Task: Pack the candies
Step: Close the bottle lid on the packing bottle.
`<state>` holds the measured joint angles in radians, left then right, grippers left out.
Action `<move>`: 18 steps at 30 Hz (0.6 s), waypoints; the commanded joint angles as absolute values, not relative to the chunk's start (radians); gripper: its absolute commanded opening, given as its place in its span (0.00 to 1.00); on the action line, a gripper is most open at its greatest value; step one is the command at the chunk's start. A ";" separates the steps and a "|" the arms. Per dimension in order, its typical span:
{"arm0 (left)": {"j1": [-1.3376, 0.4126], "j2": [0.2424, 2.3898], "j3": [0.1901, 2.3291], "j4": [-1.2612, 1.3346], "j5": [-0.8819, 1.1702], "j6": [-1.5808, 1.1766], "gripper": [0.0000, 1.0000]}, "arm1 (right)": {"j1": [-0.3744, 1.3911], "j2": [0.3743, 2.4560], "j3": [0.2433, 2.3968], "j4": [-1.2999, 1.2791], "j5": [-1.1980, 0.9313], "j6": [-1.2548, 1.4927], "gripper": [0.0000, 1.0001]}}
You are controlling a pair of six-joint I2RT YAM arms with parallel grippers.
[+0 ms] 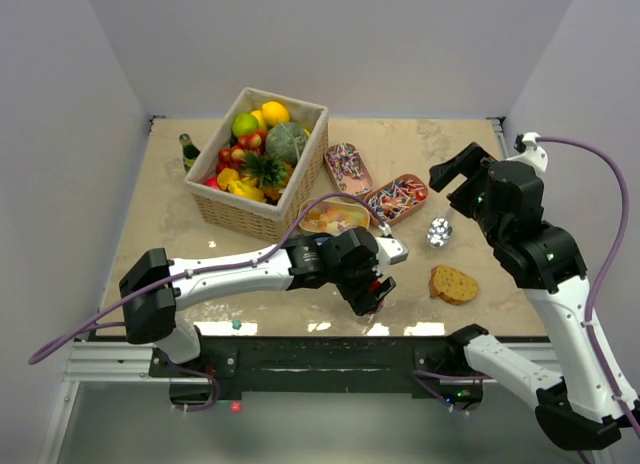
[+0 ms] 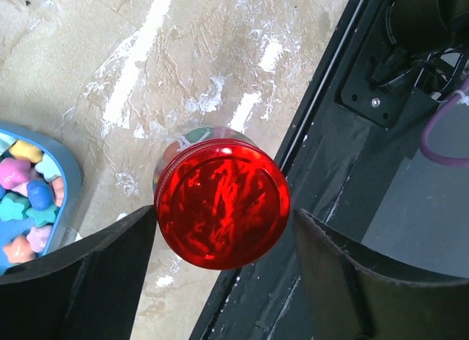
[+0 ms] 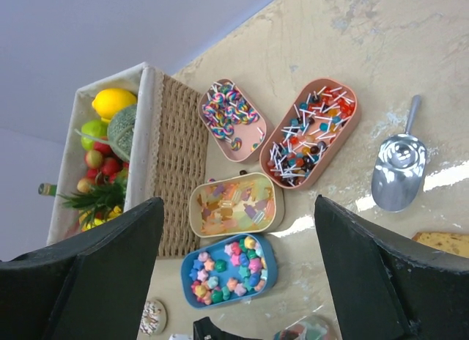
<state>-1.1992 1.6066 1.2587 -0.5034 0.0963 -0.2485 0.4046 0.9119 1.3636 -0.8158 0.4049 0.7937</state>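
A clear jar with a red lid [image 2: 222, 204] stands on the table by its front edge, with coloured candies showing through the glass. My left gripper [image 2: 223, 215] is open around the lid: the left finger is against its rim and a small gap shows at the right finger. In the top view this gripper [image 1: 376, 284] sits low at the table front. Pastel star candies fill a blue tray [image 3: 229, 270], and gummies lie in a beige tray [image 3: 233, 204]. My right gripper [image 3: 238, 204] hangs open high above the trays, holding nothing.
Two pink trays of lollipops [image 3: 231, 120] [image 3: 311, 131] lie behind the beige one. A metal scoop [image 3: 399, 171] and a bread slice [image 1: 453, 283] lie at the right. A wicker basket of toy fruit [image 1: 258, 159] stands back left, beside a green bottle [image 1: 188, 151]. A sprinkled doughnut [image 3: 152, 316] sits near the blue tray.
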 commanded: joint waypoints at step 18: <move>-1.200 1.445 1.259 -0.451 0.195 -0.270 0.95 | 0.400 0.811 1.158 -0.916 0.175 0.792 0.92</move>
